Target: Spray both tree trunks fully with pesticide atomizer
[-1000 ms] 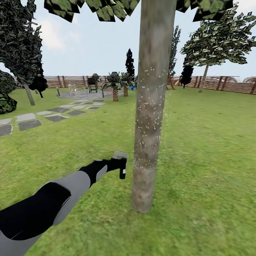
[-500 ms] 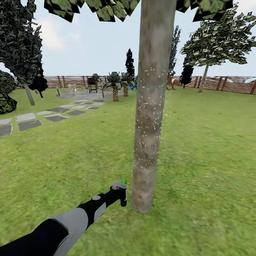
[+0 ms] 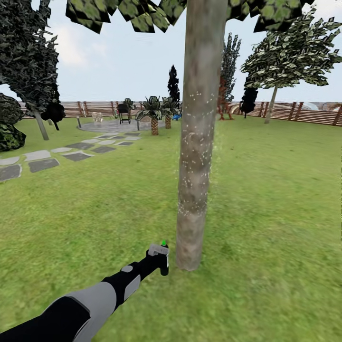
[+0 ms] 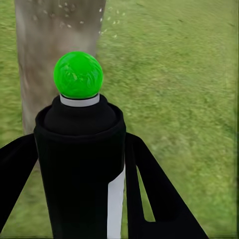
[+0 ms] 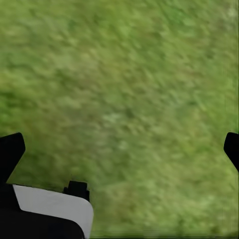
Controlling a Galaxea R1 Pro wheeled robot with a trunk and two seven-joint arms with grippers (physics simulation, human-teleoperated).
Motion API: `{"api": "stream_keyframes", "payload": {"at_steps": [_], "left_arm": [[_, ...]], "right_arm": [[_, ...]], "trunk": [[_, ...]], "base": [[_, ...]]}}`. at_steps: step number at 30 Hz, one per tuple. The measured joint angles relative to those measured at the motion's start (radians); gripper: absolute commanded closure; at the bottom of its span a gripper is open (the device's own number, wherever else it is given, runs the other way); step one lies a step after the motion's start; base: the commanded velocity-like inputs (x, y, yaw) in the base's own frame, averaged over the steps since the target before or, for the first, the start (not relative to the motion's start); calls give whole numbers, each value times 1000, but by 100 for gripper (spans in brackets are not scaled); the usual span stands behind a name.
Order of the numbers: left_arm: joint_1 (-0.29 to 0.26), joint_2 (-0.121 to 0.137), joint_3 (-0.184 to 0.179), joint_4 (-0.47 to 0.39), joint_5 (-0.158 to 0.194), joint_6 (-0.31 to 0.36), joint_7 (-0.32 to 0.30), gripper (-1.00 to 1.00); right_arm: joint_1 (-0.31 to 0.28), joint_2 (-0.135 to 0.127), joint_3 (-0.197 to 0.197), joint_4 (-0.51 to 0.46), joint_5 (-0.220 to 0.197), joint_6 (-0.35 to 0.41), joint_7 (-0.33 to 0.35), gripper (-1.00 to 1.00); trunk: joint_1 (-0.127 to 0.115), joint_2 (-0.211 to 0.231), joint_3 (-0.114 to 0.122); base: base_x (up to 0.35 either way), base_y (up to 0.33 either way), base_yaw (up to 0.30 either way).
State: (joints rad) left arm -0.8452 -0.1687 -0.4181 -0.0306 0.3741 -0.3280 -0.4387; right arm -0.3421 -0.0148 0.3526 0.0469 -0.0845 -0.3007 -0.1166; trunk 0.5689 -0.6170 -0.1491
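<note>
My left gripper (image 3: 158,260) is shut on the pesticide atomizer (image 3: 160,252), a dark bottle with a thin pale collar and a round green top. It hangs low, just left of the near tree trunk (image 3: 194,156) close to its base. White pesticide specks (image 3: 194,142) dot the trunk's middle; the lowest stretch looks bare. In the left wrist view the atomizer (image 4: 79,159) stands between both fingers (image 4: 152,191), facing the trunk (image 4: 52,45). A second tree (image 3: 272,104) stands far right by the fence. My right gripper (image 5: 119,149) is open over grass.
Green lawn surrounds the trunk. Grey stepping stones (image 3: 42,164) run at the left toward a paved patch with a grill (image 3: 124,113) and short palms (image 3: 154,114). A brown slat fence (image 3: 304,113) closes the back. Dark bushes (image 3: 9,128) stand at far left.
My left arm has dropped with the atomizer from mid-trunk height to near the trunk's base, then held there. The green dot now shows on top. The head view has shifted slightly.
</note>
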Motion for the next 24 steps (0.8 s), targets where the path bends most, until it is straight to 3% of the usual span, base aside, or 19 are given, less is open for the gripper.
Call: {"api": "stream_keyframes", "payload": {"at_steps": [12, 18, 23, 24], "left_arm": [[6, 4, 2, 0, 0, 2, 0, 100], [12, 54, 2, 0, 2, 3, 2, 100], [14, 66, 2, 0, 1, 4, 0, 100], [14, 67, 2, -1, 1, 4, -2, 100]], "right_arm": [[0, 1, 0, -1, 0, 0, 0, -100], [0, 1, 0, -1, 0, 0, 0, -100], [0, 0, 0, -3, 0, -1, -3, -100], [0, -12, -1, -5, -1, -1, -4, -100]], "trunk": [[0, 0, 0], [0, 0, 0], [0, 0, 0], [0, 0, 0]], "base": [[-349, 0, 0], [-320, 0, 0], [-45, 0, 0], [-6, 0, 0]]}}
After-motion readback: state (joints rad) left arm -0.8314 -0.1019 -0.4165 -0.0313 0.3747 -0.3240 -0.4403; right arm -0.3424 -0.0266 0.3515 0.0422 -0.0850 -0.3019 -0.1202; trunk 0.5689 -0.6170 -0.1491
